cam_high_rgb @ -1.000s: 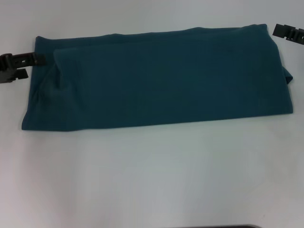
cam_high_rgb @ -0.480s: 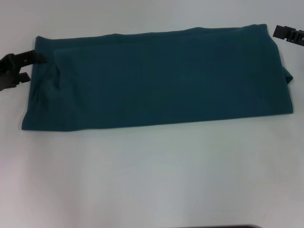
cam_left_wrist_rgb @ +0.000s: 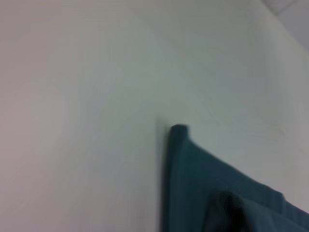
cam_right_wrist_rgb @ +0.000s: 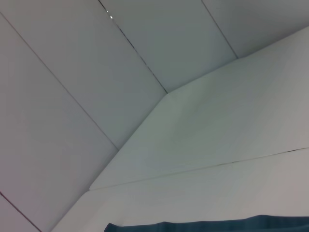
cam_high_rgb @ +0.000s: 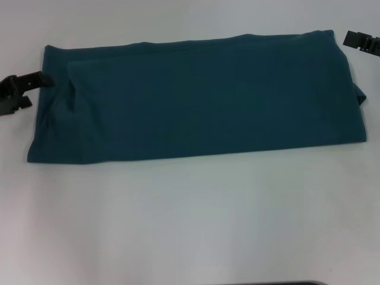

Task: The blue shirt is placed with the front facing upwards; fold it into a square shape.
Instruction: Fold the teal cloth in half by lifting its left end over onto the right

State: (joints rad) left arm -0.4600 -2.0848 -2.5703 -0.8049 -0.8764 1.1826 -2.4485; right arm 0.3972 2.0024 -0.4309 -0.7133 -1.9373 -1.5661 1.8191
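- nearest the robot, the white desk (cam_high_rgb: 190,225) lies bare in front of the cloth.
- beyond that bare stretch lies the blue shirt (cam_high_rgb: 196,98), flat on the desk as one long band running from left to right. no sleeves, collar or lettering show, so the lengthwise folds look done.
- the band is much longer than it is deep. by my judgement the end-to-end folds that would make a square are not yet done.
- at the shirt's left end the left gripper (cam_high_rgb: 25,90) sits at the edge, its two dark fingers parted with a gap between them. the upper finger tip touches or just meets the hem, but nothing is pinched.
- at the far right corner the right gripper (cam_high_rgb: 361,41) peeks in at the edge of the head view, just beside the shirt's corner. i cannot tell whether it is spread or closed, but it is holding nothing.
- the left wrist view adds a close look at a rounded corner of the blue shirt (cam_left_wrist_rgb: 193,164), its layered edge resting on the desk.
- the right wrist view shows only a thin strip of the blue shirt (cam_right_wrist_rgb: 207,226), then desk and wall panels beyond, which the head view lacks.
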